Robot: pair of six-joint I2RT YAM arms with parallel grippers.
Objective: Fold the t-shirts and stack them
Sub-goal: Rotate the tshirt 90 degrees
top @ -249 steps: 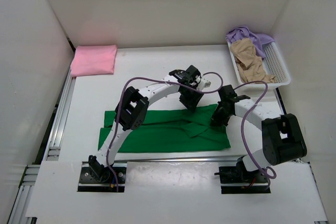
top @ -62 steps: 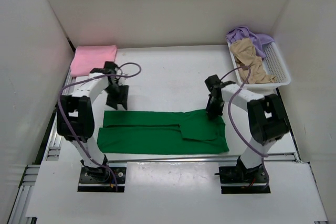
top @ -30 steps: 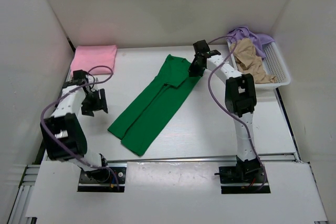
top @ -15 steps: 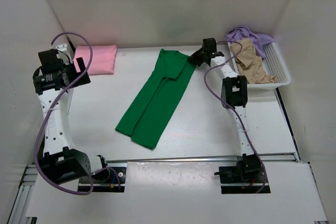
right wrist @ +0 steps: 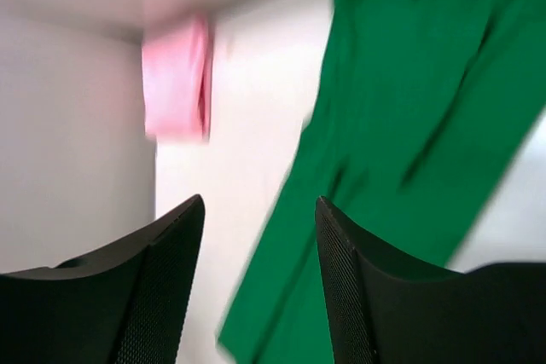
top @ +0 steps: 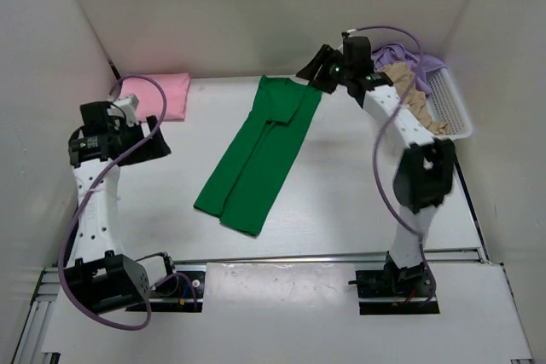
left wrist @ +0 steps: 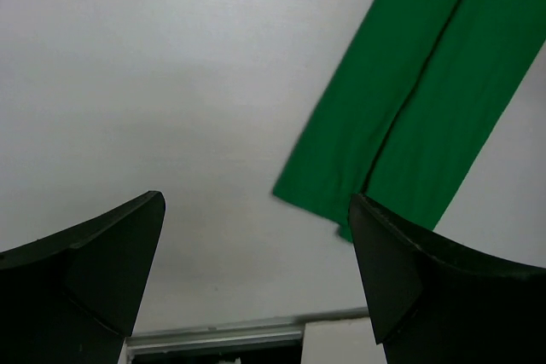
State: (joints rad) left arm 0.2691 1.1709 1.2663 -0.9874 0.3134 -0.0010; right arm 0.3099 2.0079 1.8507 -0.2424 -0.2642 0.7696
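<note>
Both grippers are empty right now. My left gripper (left wrist: 256,202) is spread wide over the left side of the table (top: 341,176), and my right gripper (right wrist: 260,202) has its jaws apart above the far edge.

The dark green cloth t-shirt (top: 260,155) lies as a long narrow strip, slanting from the middle of the far edge toward the near left. I'm guessing it's laid out like that for an end-over-end fold.

The folded pink cloth t-shirt (top: 171,91) sits in the far-left corner and is probably the stack base. The tan cloth t-shirt (top: 418,100) and lavender cloth t-shirt (top: 401,50) are in the white plastic mesh basket (top: 452,108) at the far-right corner.
</note>
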